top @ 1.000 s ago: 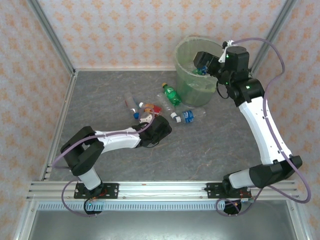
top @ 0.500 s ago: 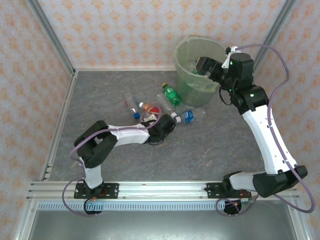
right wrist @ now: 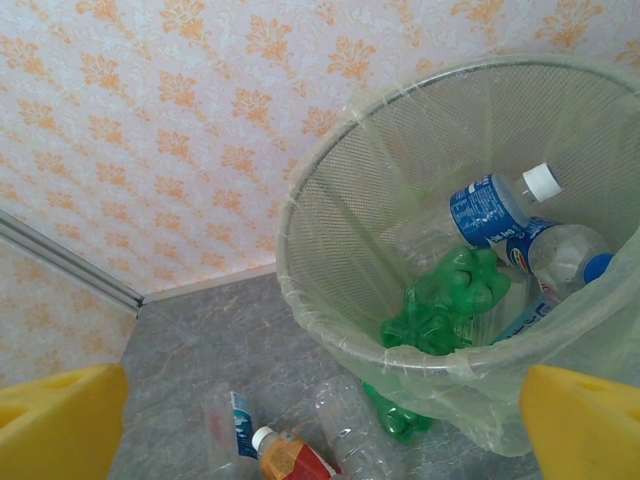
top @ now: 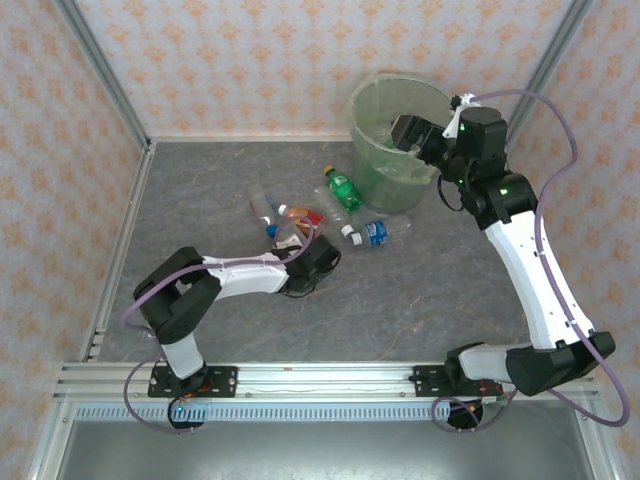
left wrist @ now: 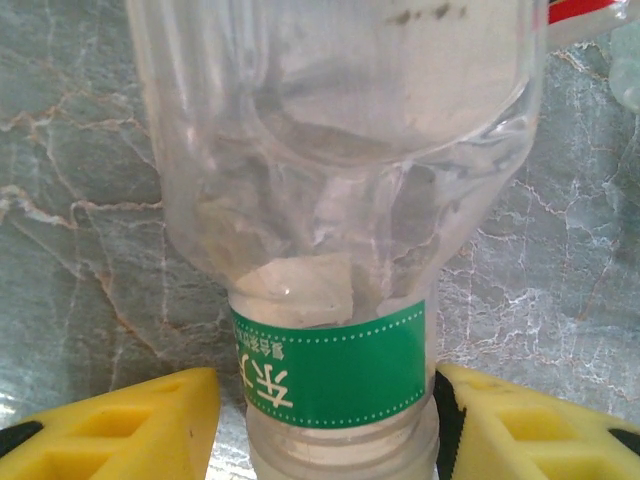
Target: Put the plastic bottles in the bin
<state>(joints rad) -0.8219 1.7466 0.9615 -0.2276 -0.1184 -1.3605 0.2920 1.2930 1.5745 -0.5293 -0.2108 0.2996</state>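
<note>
Picking off the table pile is the step in hand: a clear plastic bottle w/ green label (left wrist: 335, 200) sits between the left gripper's (left wrist: 325, 385) yellow fingers (left wrist: 110, 425), both just beside it; can't tell if they're clamped. Next I'd need a firm squeeze, lift, then a swing to the round pale-green translucent bin (top: 372, 100). L arm stretches low over the grey marbled table (top: 420, 290). Right gripper (right wrist: 322, 405) hangs above the bin, wide open, empty.
</note>
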